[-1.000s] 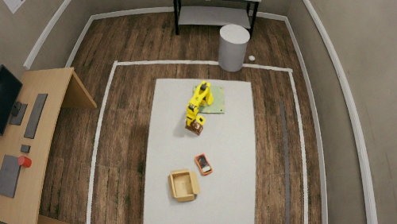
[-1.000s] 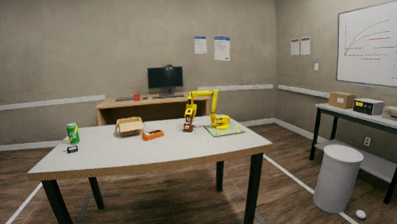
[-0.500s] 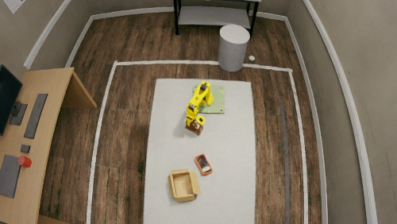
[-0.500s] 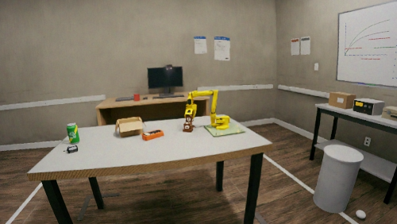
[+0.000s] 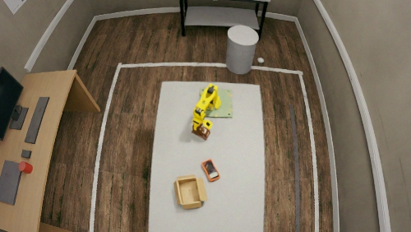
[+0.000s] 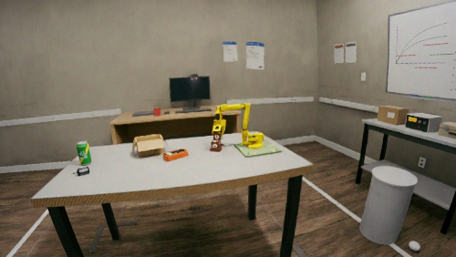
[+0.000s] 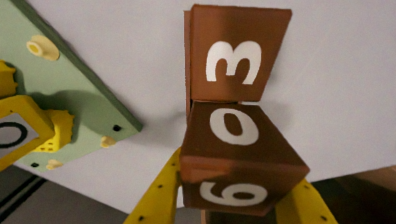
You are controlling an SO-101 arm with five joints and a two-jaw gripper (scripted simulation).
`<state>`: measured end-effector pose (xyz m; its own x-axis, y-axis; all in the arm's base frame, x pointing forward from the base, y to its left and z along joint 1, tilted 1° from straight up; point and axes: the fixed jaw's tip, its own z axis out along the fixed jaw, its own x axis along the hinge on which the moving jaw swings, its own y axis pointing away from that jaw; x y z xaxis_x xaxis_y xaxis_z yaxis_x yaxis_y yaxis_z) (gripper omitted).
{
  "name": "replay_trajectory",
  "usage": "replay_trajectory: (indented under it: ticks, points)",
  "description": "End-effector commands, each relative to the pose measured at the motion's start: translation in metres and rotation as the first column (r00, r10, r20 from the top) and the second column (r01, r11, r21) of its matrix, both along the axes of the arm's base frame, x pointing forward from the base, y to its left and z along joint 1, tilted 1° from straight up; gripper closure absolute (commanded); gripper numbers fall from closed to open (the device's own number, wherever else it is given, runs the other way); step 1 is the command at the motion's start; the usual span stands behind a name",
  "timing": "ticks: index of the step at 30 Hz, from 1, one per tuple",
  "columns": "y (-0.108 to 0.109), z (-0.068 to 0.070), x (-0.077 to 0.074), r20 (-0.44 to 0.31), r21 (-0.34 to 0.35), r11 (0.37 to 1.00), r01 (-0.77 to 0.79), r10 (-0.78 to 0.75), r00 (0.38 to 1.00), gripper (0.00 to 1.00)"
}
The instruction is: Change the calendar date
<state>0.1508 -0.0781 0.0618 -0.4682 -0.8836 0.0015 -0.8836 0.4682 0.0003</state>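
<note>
Partly open, the jaws of the gripper point(image 7: 242, 200) grip a brown cube point(image 7: 245, 160) showing 0 and 6, just beside another brown cube point(image 7: 232, 57) showing 3, both at the calendar point(image 5: 201, 132) point(image 6: 215, 142) near the green base plate point(image 5: 226, 112) point(image 6: 269, 150) point(image 7: 85, 75).

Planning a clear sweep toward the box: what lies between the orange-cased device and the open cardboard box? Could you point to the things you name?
Only bare tabletop point(image 5: 238, 197), as the top view shows.
</note>
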Motion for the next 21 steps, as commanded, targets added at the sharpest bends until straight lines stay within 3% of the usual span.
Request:
replay_trajectory:
  ticks: [1, 21]
  points:
    - [0.0004, -0.0023, 0.0007, -0.003, 0.003, 1.0, 0.006, -0.006, 1.0, 1.0]
    - [0.0008, -0.0102, -0.0007, -0.003, 0.003, 1.0, 0.008, -0.008, 1.0, 1.0]
